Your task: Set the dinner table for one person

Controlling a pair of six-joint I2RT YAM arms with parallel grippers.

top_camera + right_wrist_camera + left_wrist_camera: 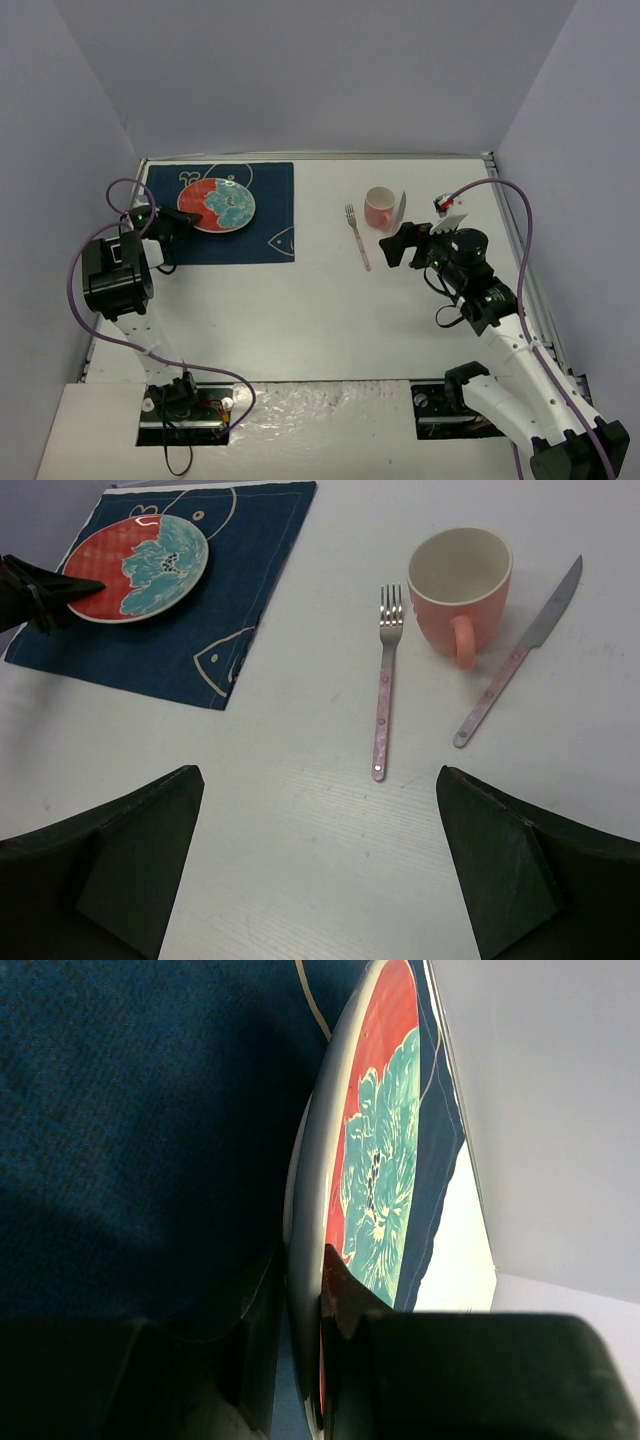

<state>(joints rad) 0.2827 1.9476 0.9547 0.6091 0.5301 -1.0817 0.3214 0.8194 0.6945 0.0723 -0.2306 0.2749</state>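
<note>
A red plate with a teal flower [225, 207] lies on the dark blue placemat [262, 240] at the far left of the white dinner table [300, 310]. My left gripper [190, 218] is shut on the plate's left rim; in the left wrist view the plate [385, 1150] sits edge-on between the two fingers of the gripper [305, 1300]. My right gripper [400, 243] is open and empty, above the table just near of the pink-handled fork [384, 690], pink mug [460, 585] and knife [515, 665]. The right wrist view also shows the plate [140, 565].
The fork [356, 237], mug [379, 207] and knife [401, 208] lie close together at the far right of the table. Grey walls enclose the table on three sides. Bare tabletop [300, 860] lies between the placemat [230, 590] and the cutlery.
</note>
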